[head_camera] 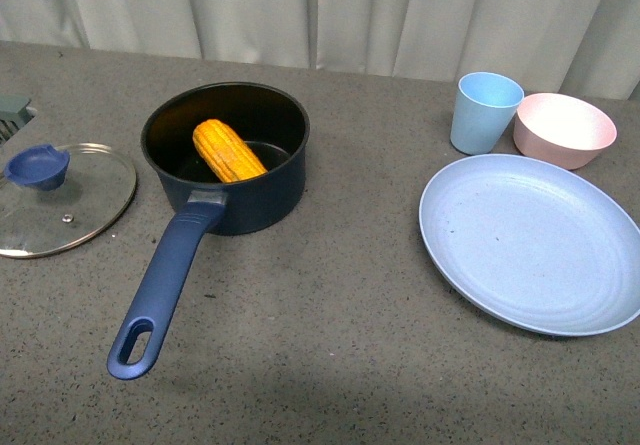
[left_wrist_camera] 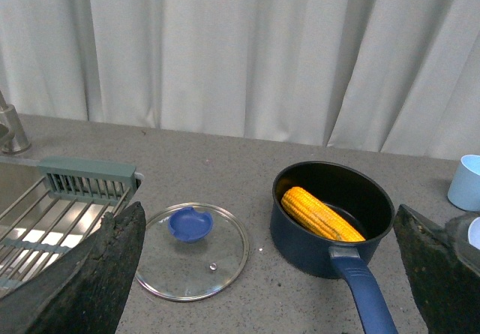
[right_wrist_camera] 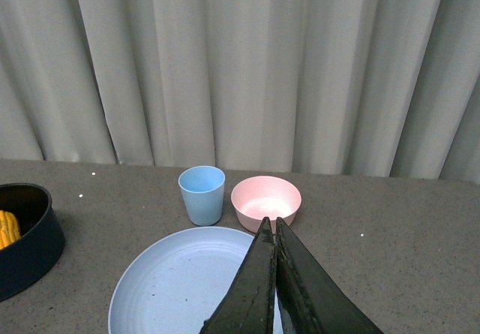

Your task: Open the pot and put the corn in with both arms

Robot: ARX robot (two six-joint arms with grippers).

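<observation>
The navy-blue pot (head_camera: 262, 197) stands open on the grey counter, its long handle (head_camera: 165, 283) pointing toward me. The yellow-orange corn (head_camera: 228, 150) lies inside it, leaning on the near wall. The glass lid (head_camera: 62, 200) with its blue knob (head_camera: 38, 165) lies flat to the pot's left. Neither arm shows in the front view. In the left wrist view the pot (left_wrist_camera: 330, 233), corn (left_wrist_camera: 321, 214) and lid (left_wrist_camera: 192, 250) lie ahead of my left gripper (left_wrist_camera: 270, 274), open and empty. My right gripper (right_wrist_camera: 272, 225) is shut and empty in front of the blue plate (right_wrist_camera: 165, 289).
A large light-blue plate (head_camera: 535, 245) lies at the right, with a light-blue cup (head_camera: 483, 112) and a pink bowl (head_camera: 564, 130) behind it. A sink with a grey-green rack (left_wrist_camera: 88, 181) is at the far left. White curtains hang behind the counter.
</observation>
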